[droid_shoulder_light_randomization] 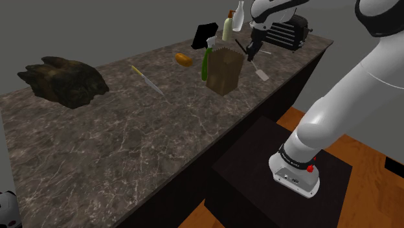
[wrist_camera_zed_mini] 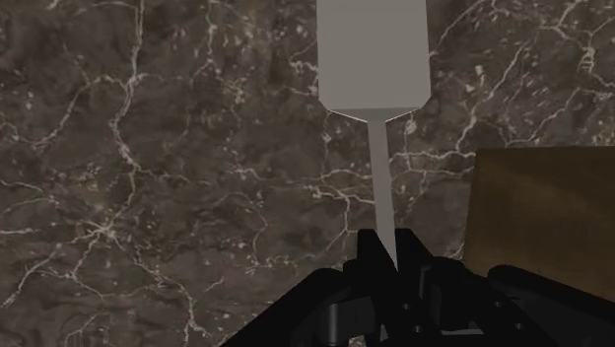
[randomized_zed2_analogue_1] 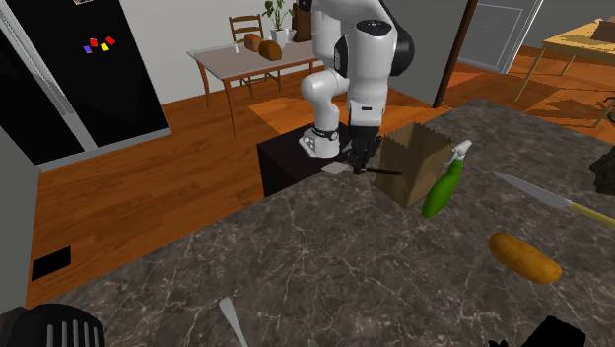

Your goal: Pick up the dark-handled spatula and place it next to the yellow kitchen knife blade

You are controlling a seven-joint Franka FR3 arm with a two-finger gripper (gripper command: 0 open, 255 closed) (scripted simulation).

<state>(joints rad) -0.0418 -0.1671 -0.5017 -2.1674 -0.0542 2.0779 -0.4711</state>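
My gripper (droid_shoulder_light_randomization: 252,53) (randomized_zed2_analogue_1: 361,163) (wrist_camera_zed_mini: 391,258) is shut on the spatula (droid_shoulder_light_randomization: 261,74), clasping its thin neck (wrist_camera_zed_mini: 382,187). The pale flat blade (wrist_camera_zed_mini: 373,54) points away from the fingers over the marble counter (droid_shoulder_light_randomization: 129,149), and the dark handle (randomized_zed2_analogue_1: 386,173) sticks out behind the hand. The spatula hangs close beside a brown paper bag (droid_shoulder_light_randomization: 224,70) (randomized_zed2_analogue_1: 419,163) (wrist_camera_zed_mini: 542,207), near the counter's edge by the stand. The knife (droid_shoulder_light_randomization: 147,80) (randomized_zed2_analogue_1: 547,197), with a yellow handle and grey blade, lies flat on the counter well beyond the bag, toward the shoulder view's left.
A green spray bottle (droid_shoulder_light_randomization: 206,61) (randomized_zed2_analogue_1: 445,182) leans by the bag. An orange loaf-like lump (droid_shoulder_light_randomization: 184,59) (randomized_zed2_analogue_1: 524,258) lies nearby. A dark rocky object (droid_shoulder_light_randomization: 65,79) sits at the far left. A toaster (droid_shoulder_light_randomization: 288,31) and bottles (droid_shoulder_light_randomization: 228,26) stand behind the gripper.
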